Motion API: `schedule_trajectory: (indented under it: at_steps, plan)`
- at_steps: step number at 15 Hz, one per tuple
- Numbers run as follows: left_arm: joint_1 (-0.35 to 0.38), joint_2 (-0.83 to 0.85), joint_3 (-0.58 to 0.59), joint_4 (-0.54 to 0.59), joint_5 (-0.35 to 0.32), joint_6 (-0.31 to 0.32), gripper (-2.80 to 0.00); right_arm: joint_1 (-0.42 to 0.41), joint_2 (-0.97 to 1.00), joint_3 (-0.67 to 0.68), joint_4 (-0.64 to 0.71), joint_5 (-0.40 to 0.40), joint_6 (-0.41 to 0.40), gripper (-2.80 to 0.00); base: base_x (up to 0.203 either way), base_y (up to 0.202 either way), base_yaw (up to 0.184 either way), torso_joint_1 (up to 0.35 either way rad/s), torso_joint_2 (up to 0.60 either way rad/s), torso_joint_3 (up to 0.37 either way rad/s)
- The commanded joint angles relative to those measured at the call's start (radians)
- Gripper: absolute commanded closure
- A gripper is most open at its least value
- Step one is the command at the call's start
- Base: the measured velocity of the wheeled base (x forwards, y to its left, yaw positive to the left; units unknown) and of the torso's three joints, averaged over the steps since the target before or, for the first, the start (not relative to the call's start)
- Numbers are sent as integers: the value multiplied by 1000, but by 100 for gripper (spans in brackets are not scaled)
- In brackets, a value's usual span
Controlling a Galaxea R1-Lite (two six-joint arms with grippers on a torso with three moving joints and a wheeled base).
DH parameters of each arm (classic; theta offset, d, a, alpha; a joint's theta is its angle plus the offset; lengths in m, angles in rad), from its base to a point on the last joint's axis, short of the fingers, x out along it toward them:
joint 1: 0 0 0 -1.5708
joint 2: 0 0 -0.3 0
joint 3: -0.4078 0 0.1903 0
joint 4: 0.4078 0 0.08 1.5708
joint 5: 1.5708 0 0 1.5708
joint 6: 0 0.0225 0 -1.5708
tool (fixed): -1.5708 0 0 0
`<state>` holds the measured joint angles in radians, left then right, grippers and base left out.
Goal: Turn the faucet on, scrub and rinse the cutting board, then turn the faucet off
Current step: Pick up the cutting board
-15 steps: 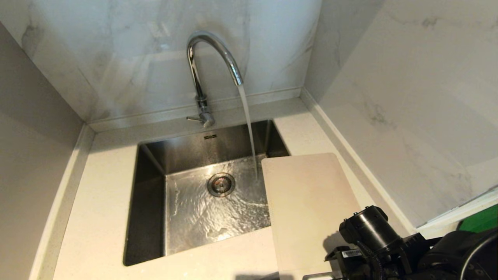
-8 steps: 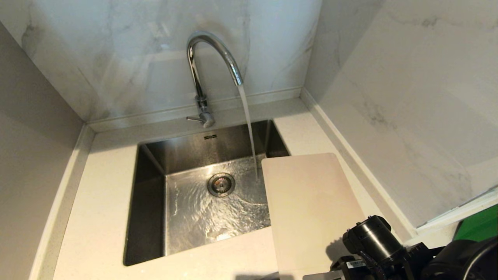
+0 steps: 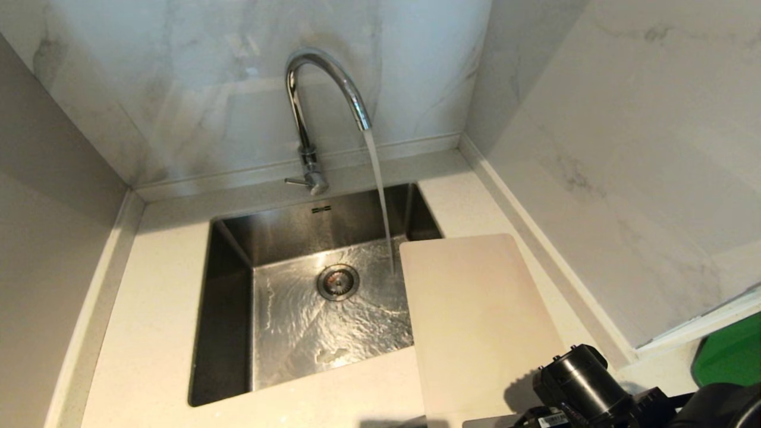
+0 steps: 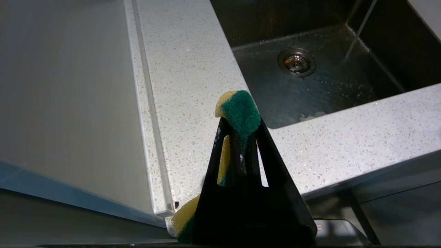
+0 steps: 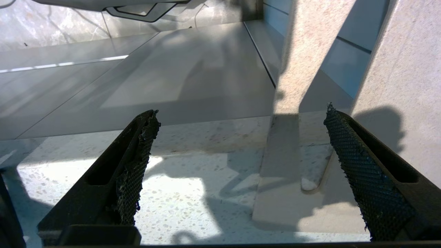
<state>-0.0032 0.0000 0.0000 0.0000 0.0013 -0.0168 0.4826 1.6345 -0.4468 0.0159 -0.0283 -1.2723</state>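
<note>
At the far left of the scene, a grey wall panel (image 3: 53, 249) met the speckled pale countertop (image 3: 148, 333). In the left wrist view, the left gripper (image 4: 237, 129) hung over the near-left stretch of that countertop, its black fingers (image 4: 265, 151) pressed together on a yellow-and-green sponge (image 4: 239, 112), whose green face bulged out past the fingertips; this gripper lay outside the head view. To its right was the steel sink (image 3: 232, 309), set into the countertop, with a round drain (image 3: 337, 282) in its wet floor. Behind the sink, at the far edge, stood the faucet (image 3: 309, 107), its small side lever (image 3: 295, 181) pointing left from the base. A stream of water (image 3: 380, 196) fell from the arched spout and struck the sink floor just left of the cutting board (image 3: 475, 321). The board lay flat on the countertop to the right of the sink, its left edge overhanging the basin. In the right wrist view, the right gripper (image 5: 241, 144) hovered at the board's near end, its two textured fingers (image 5: 365, 172) spread wide apart and touching nothing; the board's elongated handle cutout (image 5: 315, 174) showed between them. In the head view only the arm's black wrist housing (image 3: 582, 380) appeared, at the near right. A green object (image 3: 728, 356) sat at the far-right edge.
</note>
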Motion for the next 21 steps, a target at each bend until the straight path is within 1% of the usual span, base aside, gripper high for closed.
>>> schedule_trajectory:
  at_steps: [1,4,11,16,21]
  plan:
    - [0,2,0,0,0,0,0,2,-22,13,6,-1,-7,-280,0,0,0,0,0,0]
    - [0,2,0,0,0,0,0,19,-6,13,6,-1,-7,-280,0,0,0,0,0,0]
    - [0,2,0,0,0,0,0,20,69,-8,-4,-2,-4,-280,0,0,0,0,0,0]
    - [0,2,0,0,0,0,0,18,126,-11,-58,-3,-2,-280,0,0,0,0,0,0]
    - [0,2,1,0,0,0,0,19,186,-13,-63,-4,-2,-280,0,0,0,0,0,0]
